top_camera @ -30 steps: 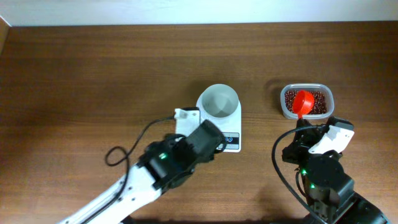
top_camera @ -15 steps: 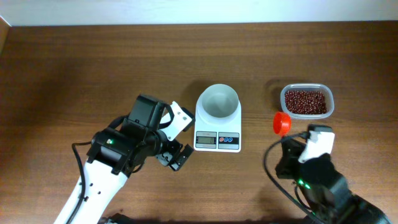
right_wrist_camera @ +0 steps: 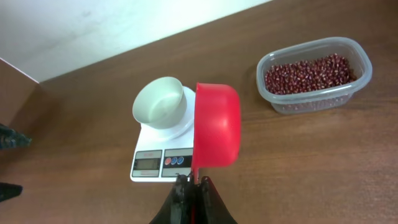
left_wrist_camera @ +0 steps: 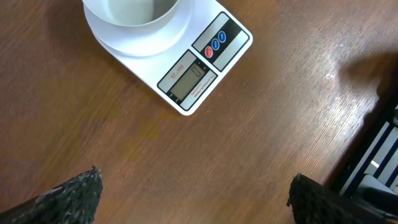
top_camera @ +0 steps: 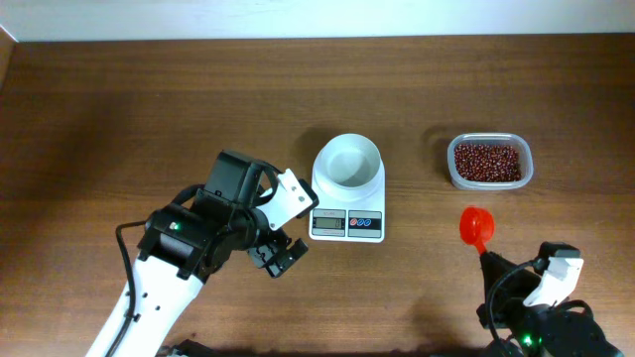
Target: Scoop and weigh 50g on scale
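A dark wooden table [top_camera: 119, 109] fills the view, with a white wall [right_wrist_camera: 93, 25] along its far edge.

Nearest the robot, the right gripper [right_wrist_camera: 194, 186] is clamped on the thin handle of a red scoop [top_camera: 476, 226]. The scoop's handle runs from near to far, and the cup is at the far end. In the right wrist view the cup is turned on its side with its mouth to the left, so I cannot tell what it holds. Half a second ago it hung just off the tub's near left corner, and a second ago it was over the tub. It now sits nearer the robot and to the right, clear of the tub.

The left gripper [left_wrist_camera: 196, 202] hangs with its jaws spread wide and nothing between them, just left of the scale's near end. It has barely shifted in the last half second. A second ago that arm lay across the display.

The scale [top_camera: 347, 203] stands mid-table with its long axis running near to far. Its display [left_wrist_camera: 191, 76] and its red and blue buttons [left_wrist_camera: 216, 44] face the robot. The bowl [top_camera: 347, 162] sits on the far end and looks empty. The small print by the display is too fine to read, but the display reads 0.

To the right of the bowl, the beans [top_camera: 486, 161] lie in a clear tub [right_wrist_camera: 367, 71].
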`<state>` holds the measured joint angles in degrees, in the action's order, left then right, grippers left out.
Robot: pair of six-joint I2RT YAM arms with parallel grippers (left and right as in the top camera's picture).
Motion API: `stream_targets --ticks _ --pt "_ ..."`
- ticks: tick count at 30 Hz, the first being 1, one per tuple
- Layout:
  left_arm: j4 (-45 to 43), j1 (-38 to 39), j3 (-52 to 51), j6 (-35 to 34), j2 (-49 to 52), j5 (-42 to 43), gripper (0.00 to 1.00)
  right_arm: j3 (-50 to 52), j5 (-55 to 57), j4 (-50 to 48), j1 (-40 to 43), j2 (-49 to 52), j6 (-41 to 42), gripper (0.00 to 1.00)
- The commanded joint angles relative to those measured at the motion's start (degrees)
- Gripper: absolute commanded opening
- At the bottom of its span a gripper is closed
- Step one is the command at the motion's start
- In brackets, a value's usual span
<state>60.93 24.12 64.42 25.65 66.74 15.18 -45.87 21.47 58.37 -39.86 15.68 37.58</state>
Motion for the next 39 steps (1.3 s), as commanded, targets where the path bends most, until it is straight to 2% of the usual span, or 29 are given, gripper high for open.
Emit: stream_targets --ticks 1,7,18,20,24,32,35,39 --pt "0.9 -0.3 1.5 3.4 -0.9 0.2 0.99 -0.5 -0.3 0.2 -0.3 -0.3 0.4 0.04" --pt "1.5 -0.3 1.5 4.7 -0.9 -4.6 0.99 -0.5 -0.5 0.0 -0.3 -0.3 0.4 0.04" --pt "1.7 -0.3 1.5 4.7 -0.9 -4.5 0.99 -0.5 -0.5 0.3 -0.3 -0.3 0.3 0.04" --pt "1.7 -0.3 1.5 6.7 -0.9 -4.6 0.99 -0.5 -0.2 0.2 -0.3 -0.3 0.3 0.04" --pt "1.7 -6.1 1.5 8.8 -0.9 0.3 0.99 -0.5 -0.3 0.2 -0.3 -0.3 0.2 0.04" --pt "2.4 -6.4 1.5 9.6 -0.9 0.7 0.99 -1.4 1.3 0.8 -0.3 0.1 -1.8 0.04" --pt "2.4 -6.4 1.5 9.6 -0.9 0.5 0.99 -2.0 1.2 -1.9 -0.3 5.0 -1.8 0.04" --pt "2.4 -6.4 1.5 9.6 -0.9 0.5 0.99 -4.4 1.2 -3.1 -0.3 19.1 -2.8 0.04"
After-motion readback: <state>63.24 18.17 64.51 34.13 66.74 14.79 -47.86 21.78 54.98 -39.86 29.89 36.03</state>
